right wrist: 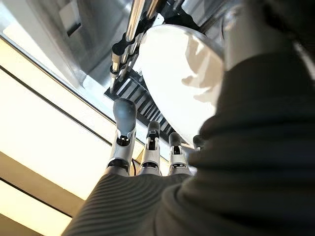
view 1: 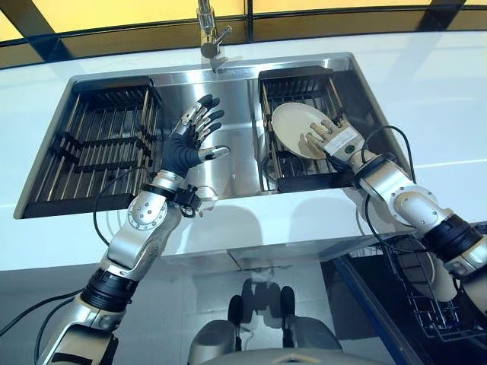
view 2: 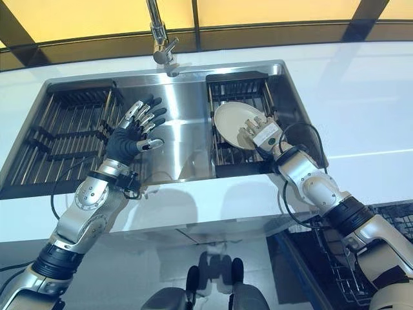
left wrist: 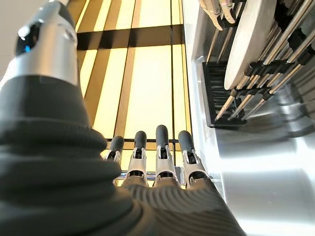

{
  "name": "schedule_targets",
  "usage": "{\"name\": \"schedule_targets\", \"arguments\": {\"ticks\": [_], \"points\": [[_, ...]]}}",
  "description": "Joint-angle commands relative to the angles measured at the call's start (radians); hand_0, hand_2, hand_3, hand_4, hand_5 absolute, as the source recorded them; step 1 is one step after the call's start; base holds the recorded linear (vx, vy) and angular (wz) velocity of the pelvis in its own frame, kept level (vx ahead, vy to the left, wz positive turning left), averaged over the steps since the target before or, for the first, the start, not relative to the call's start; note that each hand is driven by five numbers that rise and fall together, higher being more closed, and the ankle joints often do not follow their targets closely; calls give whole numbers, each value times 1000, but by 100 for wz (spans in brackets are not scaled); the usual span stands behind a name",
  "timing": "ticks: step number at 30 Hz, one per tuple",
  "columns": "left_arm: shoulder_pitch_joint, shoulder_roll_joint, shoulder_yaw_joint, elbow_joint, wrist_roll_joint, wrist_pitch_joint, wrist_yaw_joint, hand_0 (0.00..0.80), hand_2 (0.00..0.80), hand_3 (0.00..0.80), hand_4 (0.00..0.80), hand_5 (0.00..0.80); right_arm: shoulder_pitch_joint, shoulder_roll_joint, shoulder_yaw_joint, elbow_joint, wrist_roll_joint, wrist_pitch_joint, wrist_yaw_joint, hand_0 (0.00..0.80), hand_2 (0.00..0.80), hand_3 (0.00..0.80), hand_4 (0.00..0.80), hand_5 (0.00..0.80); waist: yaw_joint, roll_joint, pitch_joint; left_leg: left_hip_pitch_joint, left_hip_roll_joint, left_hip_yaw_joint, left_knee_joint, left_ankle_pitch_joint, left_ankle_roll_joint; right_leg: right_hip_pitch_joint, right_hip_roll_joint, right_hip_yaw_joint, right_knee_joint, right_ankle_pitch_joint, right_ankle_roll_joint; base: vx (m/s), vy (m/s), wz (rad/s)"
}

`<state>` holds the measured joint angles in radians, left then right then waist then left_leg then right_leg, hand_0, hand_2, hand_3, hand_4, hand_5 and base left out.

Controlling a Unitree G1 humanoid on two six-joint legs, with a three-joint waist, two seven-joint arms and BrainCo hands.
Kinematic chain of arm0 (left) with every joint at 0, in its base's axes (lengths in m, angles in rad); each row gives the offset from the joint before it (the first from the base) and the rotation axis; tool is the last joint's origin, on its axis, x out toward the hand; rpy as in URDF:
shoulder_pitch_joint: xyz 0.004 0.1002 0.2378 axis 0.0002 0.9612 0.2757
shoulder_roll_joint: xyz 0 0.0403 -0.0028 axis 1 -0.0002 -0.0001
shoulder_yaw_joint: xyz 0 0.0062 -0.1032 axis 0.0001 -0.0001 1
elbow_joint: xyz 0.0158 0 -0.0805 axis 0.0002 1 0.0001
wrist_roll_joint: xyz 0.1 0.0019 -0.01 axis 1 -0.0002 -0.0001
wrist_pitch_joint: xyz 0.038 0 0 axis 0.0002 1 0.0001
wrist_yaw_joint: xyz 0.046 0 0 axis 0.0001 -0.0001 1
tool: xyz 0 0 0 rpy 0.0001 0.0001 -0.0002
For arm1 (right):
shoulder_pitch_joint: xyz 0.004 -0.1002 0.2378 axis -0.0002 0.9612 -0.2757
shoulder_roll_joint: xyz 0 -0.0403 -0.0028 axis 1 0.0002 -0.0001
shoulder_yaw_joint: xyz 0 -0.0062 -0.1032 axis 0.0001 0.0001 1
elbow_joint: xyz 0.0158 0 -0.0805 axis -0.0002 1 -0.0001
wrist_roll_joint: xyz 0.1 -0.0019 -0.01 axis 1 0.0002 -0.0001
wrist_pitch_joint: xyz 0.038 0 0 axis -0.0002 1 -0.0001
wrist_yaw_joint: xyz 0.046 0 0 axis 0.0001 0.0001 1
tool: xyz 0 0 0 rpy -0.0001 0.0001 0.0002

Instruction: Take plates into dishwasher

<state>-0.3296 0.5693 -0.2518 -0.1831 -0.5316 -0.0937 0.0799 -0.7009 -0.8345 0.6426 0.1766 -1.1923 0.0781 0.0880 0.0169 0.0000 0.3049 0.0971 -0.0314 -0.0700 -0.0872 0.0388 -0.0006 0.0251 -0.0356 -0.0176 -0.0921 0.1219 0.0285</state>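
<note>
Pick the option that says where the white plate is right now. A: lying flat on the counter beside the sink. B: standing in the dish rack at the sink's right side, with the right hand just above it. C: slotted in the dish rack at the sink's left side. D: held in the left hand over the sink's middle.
B: the white plate leans in the right dish rack with the right hand just above its face, while the left hand hovers open and empty.

1. Light was bright and even, with warm yellow panels glowing behind the sink (view 1: 228, 163).
2. Glare streaked its steel floor.
3. Soft shadows fell below the white worktop (view 1: 441, 91).
4. Straight edges bowed outward.
</note>
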Motion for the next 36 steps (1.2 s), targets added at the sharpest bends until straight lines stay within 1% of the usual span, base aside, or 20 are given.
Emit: {"name": "schedule_targets", "arguments": {"ticks": [1, 9, 13, 19, 22, 29, 32, 35, 36], "points": [[-23, -20, 18, -26, 28, -28, 0, 0, 0, 0, 0, 0, -14, 25, 68, 89, 72, 37, -85, 0, 0, 0, 0, 0, 20, 3, -56, -28, -44, -18, 0, -69, 44, 46, 43, 19, 5, -103, 29, -37, -2, 0], [-74, -29, 0, -2, 22, -29, -8, 0, 0, 0, 0, 0, -89, 93, 127, 251, 157, 90, -165, 0, 0, 0, 0, 0, 37, 22, -36, -43, -49, -36, 0, -64, 43, 33, 36, 6, 5, -101, 28, -31, 0, 1], [-98, -33, -2, 5, 15, -22, -21, 0, 0, 0, 0, 0, -130, 117, 152, 334, 208, 101, -212, 0, 0, 0, 0, 0, 48, 31, -27, -50, -51, -43, 0, -62, 42, 28, 32, 0, 5, -101, 25, -12, 0, 2], [-119, -35, -3, 13, 8, -23, -26, 0, 0, 0, 0, 0, -172, 128, 187, 383, 237, 90, -232, 0, 0, 0, 0, 0, 55, 40, -16, -62, -53, -50, 0, -58, 39, 16, 29, -6, 5, -99, 24, -23, 3, 5], [-126, -33, -5, 18, 4, -30, -32, 0, 0, 0, 0, 0, -182, 129, 196, 410, 295, 81, -234, 0, 0, 0, 0, 0, 59, 43, -9, -70, -55, -51, 0, -55, 38, 8, 27, -8, 5, -97, 23, -11, 2, 3], [-159, -23, -7, 28, -5, -28, -31, 0, 0, 0, 0, 0, -240, 120, 233, 475, 318, 80, -197, 0, 0, 0, 0, 0, 67, 47, 10, -86, -55, -53, 0, -49, 35, -7, 25, -17, 5, -94, 22, -10, -7, 4], [-169, -18, -12, 35, -4, -30, -35, 0, 0, 0, 0, 0, -267, 111, 245, 497, 354, 75, -181, 0, 0, 0, 0, 0, 71, 46, 18, -94, -54, -55, 0, -46, 33, -14, 25, -22, 5, -92, 22, -15, -22, 6], [-181, -18, -14, 40, 0, -26, -36, 0, 0, 0, 0, 0, -299, 106, 257, 540, 400, 61, -176, 0, 0, 0, 0, 0, 77, 47, 26, -100, -54, -54, 0, -43, 31, -21, 24, -27, 5, -90, 21, -6, -15, 3], [-189, -16, -13, 46, 0, -25, -39, 0, 0, 0, 0, 0, -317, 104, 260, 559, 433, 42, -169, 0, 0, 0, 0, 0, 80, 47, 29, -104, -53, -55, 0, -42, 31, -24, 24, -28, 5, -90, 20, 0, 0, 0]]}}
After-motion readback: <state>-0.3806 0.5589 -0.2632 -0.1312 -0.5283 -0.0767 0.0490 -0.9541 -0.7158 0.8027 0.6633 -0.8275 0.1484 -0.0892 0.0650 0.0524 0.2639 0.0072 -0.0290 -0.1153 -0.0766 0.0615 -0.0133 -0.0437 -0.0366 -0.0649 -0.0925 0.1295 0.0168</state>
